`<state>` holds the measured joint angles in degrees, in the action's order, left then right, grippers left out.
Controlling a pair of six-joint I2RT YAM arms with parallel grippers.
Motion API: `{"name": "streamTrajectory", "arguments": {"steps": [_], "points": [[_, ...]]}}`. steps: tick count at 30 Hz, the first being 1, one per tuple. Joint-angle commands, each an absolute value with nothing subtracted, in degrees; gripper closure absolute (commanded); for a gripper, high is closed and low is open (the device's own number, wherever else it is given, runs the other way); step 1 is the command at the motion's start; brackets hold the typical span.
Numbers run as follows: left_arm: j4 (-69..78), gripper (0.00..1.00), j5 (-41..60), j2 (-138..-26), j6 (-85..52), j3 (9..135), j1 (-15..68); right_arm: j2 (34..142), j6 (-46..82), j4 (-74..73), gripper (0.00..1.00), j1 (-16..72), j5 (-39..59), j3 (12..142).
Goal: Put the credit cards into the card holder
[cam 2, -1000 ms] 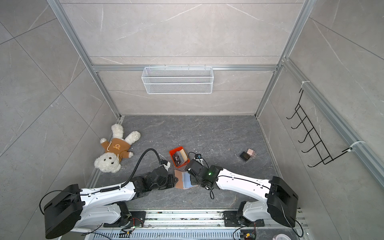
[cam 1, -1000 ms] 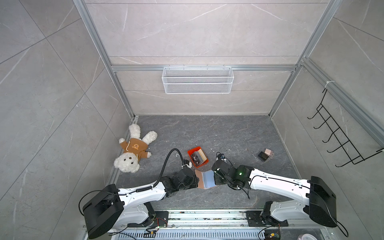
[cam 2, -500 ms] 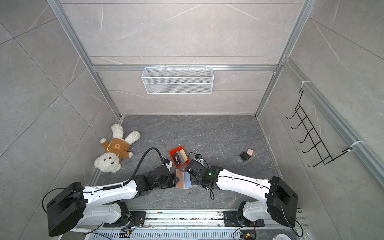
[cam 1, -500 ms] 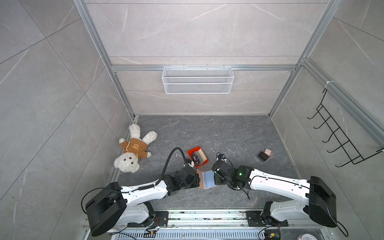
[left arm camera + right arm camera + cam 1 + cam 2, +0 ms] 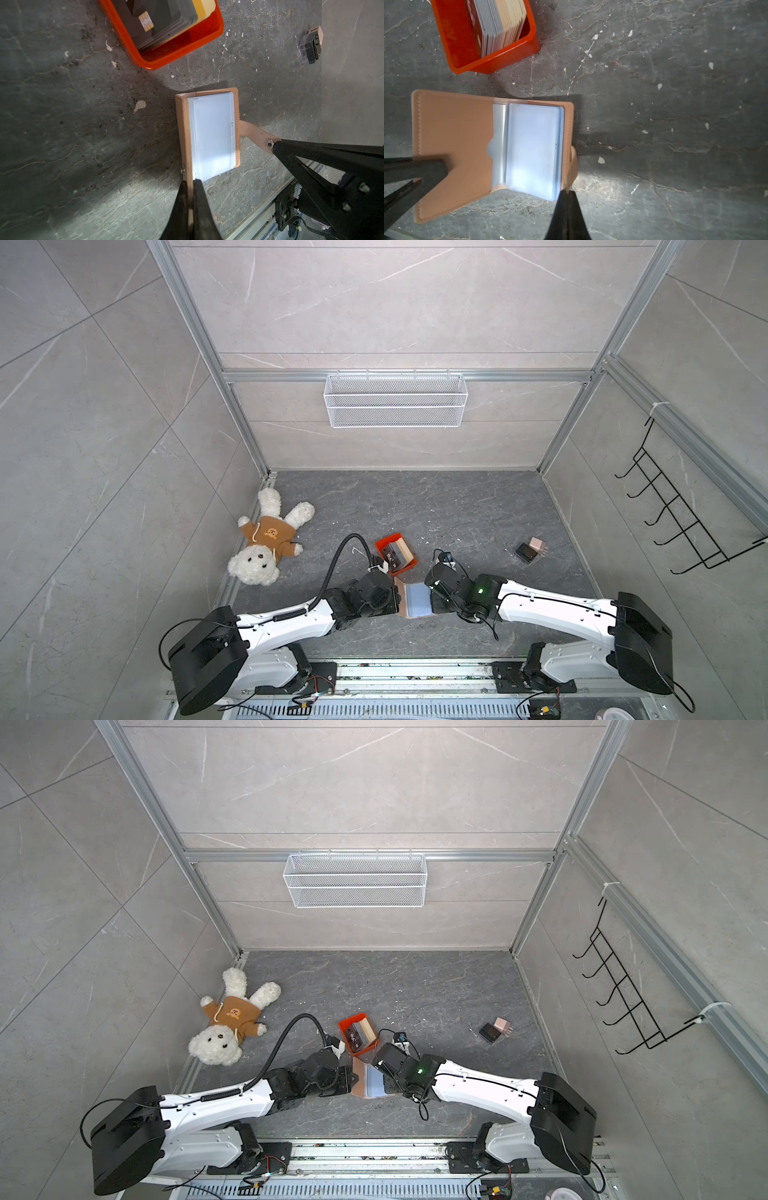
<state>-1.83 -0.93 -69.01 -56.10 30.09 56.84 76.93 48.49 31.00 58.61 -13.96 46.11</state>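
The card holder lies open on the floor between both arms, its clear bluish sleeves facing up. My left gripper is shut on the edge of its left tan cover, which shows edge-on in the left wrist view. My right gripper is shut on the snap tab at the holder's right side. The credit cards, black and tan, stand stacked in the orange-red tray just behind the holder.
A teddy bear lies at the left wall. A small black-and-pink block pair sits to the right. A white wire basket hangs on the back wall, a black hook rack on the right wall. The metal rail runs along the front.
My left gripper has closed on the holder's left cover. The right gripper has stayed shut on the tab and has shifted slightly to the right and toward the front.
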Motion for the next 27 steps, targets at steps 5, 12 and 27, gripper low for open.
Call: {"name": "streamTrajectory", "arguments": {"steps": [5,12,27], "points": [[-7.29,1.00,-1.24,-64.55,-55.14,32.34,56.62,74.78,49.15,29.88,0.97,59.05,-14.50,44.08],[-14.92,1.00,-2.24,-59.41,-53.31,33.09,56.68,73.41,48.69,30.51,0.97,59.12,-14.34,43.27],[-12.71,1.00,-2.72,-57.48,-57.59,28.90,58.04,74.96,51.31,25.39,0.93,59.50,-12.57,39.55]]}}
